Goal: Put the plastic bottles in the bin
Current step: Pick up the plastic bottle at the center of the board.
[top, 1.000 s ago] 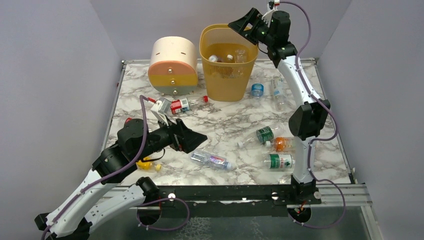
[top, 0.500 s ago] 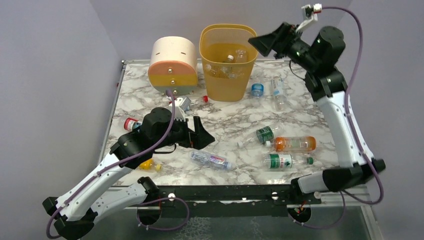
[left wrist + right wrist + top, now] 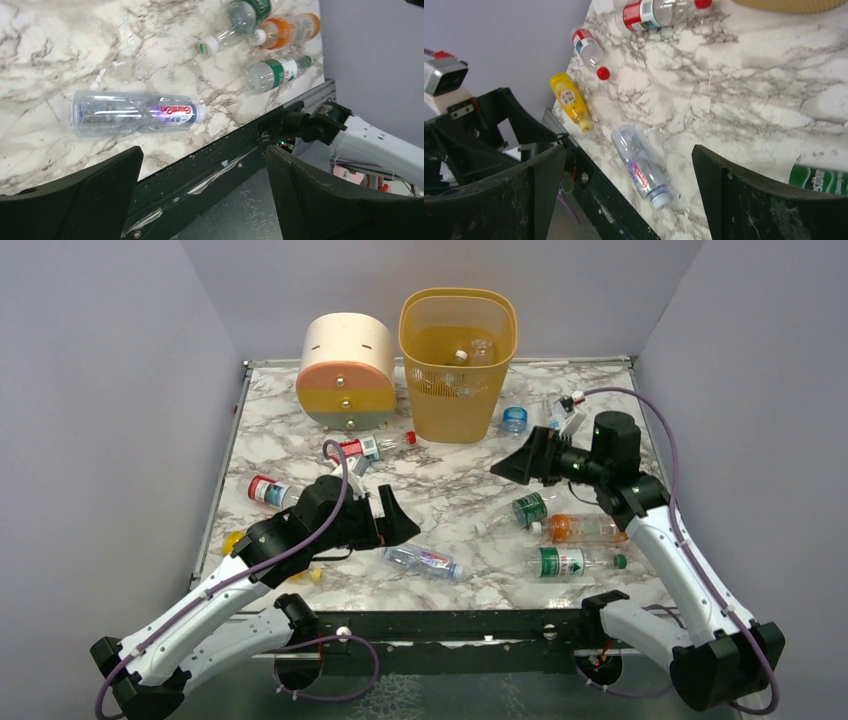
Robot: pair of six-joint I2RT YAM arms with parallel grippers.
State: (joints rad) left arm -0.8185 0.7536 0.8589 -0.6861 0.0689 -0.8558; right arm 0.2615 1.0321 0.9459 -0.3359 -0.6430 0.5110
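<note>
The left claw [image 3: 397, 523] hangs wide open with nothing in it, high over the table, and the clear bottle [image 3: 135, 114] with the purple label lies just off it at about 4 o'clock, flat on its side near the black rail [image 3: 450, 625] at the front edge. That bottle looks like the one to take. The jaws should come down across its body rather than along it and close on the middle. It is round and light, so a nudge from one finger could roll it toward the rail. The right claw [image 3: 512, 464] is also wide open and empty, with a green bottle [image 3: 528, 508] at its 5 o'clock, and an orange bottle [image 3: 585, 528] and a second green bottle [image 3: 558, 562] farther on. The bin [image 3: 458, 410] stands at the table's 12 o'clock and already has a few bottles [image 3: 462, 356] in it. The round drawer box [image 3: 346, 370] sits close at its 9 o'clock, so a carry from the left should pass clear of that. Two red-label bottles [image 3: 362, 448] and a yellow bottle [image 3: 570, 100] lie near the left arm.
</note>
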